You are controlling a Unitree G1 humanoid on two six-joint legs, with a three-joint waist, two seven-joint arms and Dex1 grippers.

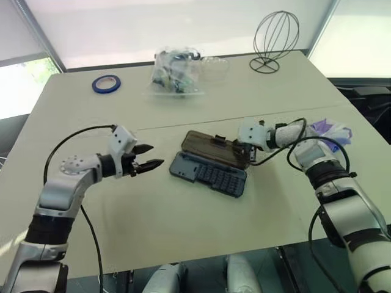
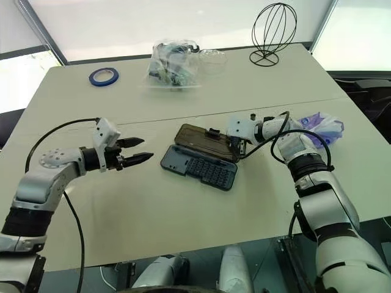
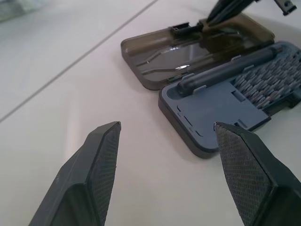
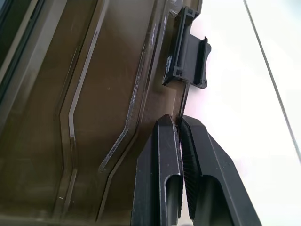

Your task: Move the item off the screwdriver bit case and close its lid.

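The lid (image 4: pixel 80 108) under the right end effector (image 4: pixel 181 125) is smoky brown translucent plastic, glossy, with moulded ridges and fine scuffs; its latch tab (image 4: pixel 188 52) is matt black plastic. Ahead of the left end effector (image 3: pixel 164 136), whose fingers (image 3: pixel 101 155) carry rough cross-hatched black pads, the screwdriver bit case (image 3: pixel 211 113) is matt grey plastic. The table (image 1: pixel 183 213) is smooth, matt cream. The item (image 2: pixel 321 125) behind the right end effector is wrinkly, shiny purple-and-white plastic.

table (image 1: pixel 201 220): beige, seamed | windows (image 1: pixel 140 24): bright, behind | floor: dark
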